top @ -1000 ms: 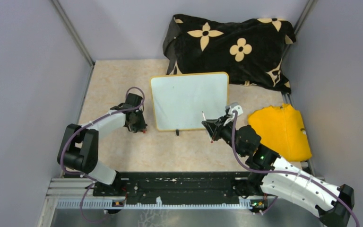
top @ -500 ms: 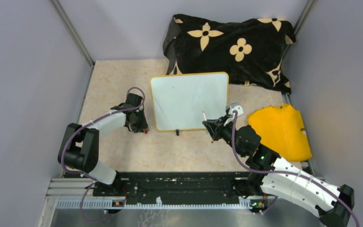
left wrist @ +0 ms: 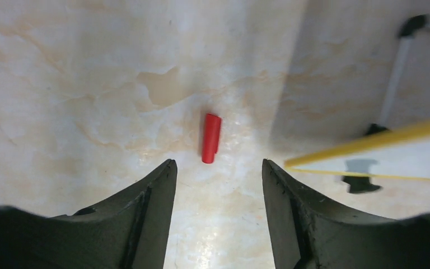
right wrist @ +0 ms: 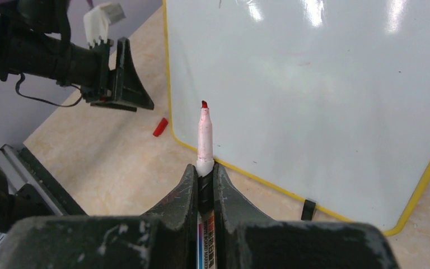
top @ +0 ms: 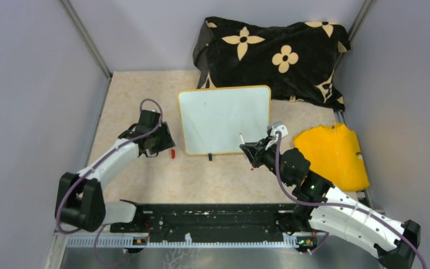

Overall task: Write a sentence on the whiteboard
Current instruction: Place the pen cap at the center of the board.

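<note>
cap (left wrist: pixel 211 138) beside whiteboard (top: pixel 224 117) corner, marker (right wrist: pixel 204 140) over edge

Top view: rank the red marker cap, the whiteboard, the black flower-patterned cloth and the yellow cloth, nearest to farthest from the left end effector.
1. Small red plastic marker cap, lying right beside the left end effector.
2. Yellow-framed white whiteboard, to its right.
3. Black flower-patterned cloth, at the back.
4. Crumpled yellow cloth, far right.
</note>
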{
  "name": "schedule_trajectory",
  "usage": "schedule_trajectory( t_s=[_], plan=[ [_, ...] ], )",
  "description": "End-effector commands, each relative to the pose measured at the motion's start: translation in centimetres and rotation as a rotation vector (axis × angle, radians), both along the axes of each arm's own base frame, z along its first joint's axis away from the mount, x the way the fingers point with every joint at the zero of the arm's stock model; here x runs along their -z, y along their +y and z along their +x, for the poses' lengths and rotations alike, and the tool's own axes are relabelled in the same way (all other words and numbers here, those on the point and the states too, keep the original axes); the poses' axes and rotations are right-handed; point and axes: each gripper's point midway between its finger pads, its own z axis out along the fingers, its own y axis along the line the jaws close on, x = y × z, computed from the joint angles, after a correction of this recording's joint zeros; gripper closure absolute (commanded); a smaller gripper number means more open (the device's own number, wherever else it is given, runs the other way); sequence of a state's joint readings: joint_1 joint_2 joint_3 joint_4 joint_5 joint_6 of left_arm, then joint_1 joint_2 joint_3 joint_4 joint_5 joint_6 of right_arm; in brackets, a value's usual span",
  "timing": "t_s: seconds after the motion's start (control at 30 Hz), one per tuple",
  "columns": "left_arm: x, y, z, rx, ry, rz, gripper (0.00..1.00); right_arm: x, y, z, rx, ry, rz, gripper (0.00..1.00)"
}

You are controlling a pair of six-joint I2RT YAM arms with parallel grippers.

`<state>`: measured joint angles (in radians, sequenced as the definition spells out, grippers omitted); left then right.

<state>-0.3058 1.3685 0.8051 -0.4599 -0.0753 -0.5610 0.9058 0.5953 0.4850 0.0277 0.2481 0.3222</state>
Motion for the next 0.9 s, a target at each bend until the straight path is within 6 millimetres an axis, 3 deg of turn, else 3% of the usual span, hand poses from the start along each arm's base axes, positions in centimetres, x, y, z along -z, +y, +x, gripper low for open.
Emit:
schedule_trajectory(
  t_s=[0.0, 0.1, 0.17, 0.27, 0.33, 0.5, 0.57, 0.63, 0.87],
  plan=[
    [-6.8, -0.1, 1.3, 0.069, -0.224, -0.026, 0.35, -5.1, 0.8, -1.1, -0.070, -0.066, 0.109, 1.00],
    [-10.3, 0.2, 1.2, 0.158, -0.371, 0.009, 0.32, -6.6, 1.6, -2.0, -0.132, -0.060, 0.160, 1.00],
    [-12.2, 0.6, 0.8, 0.178, -0.456, 0.020, 0.24, -7.4, 1.9, -2.3, -0.152, -0.064, 0.190, 1.00],
    [-14.9, -0.5, -0.5, 0.260, -0.602, -0.041, 0.16, -9.0, 1.9, -2.1, -0.143, -0.074, 0.218, 1.00],
    [-16.7, -0.5, -1.2, 0.265, -0.718, -0.063, 0.03, -9.7, 2.1, -2.4, -0.167, -0.087, 0.224, 1.00],
    [-21.0, 0.5, -2.5, 0.221, -0.928, -0.084, 0.01, -9.8, 3.0, -2.8, -0.218, -0.094, 0.209, 1.00],
    [-21.9, 1.1, -2.7, 0.173, -0.938, -0.085, 0.01, -9.3, 4.0, -2.9, -0.256, -0.082, 0.158, 1.00],
    [-22.4, 0.5, -3.1, 0.215, -0.937, -0.100, 0.01, -8.8, 4.9, -3.1, -0.289, -0.067, 0.128, 1.00],
    [-23.7, -4.4, -5.9, 0.516, -1.022, -0.276, 0.01, -10.6, 7.1, -2.7, -0.349, -0.093, 0.128, 1.00]
  ],
)
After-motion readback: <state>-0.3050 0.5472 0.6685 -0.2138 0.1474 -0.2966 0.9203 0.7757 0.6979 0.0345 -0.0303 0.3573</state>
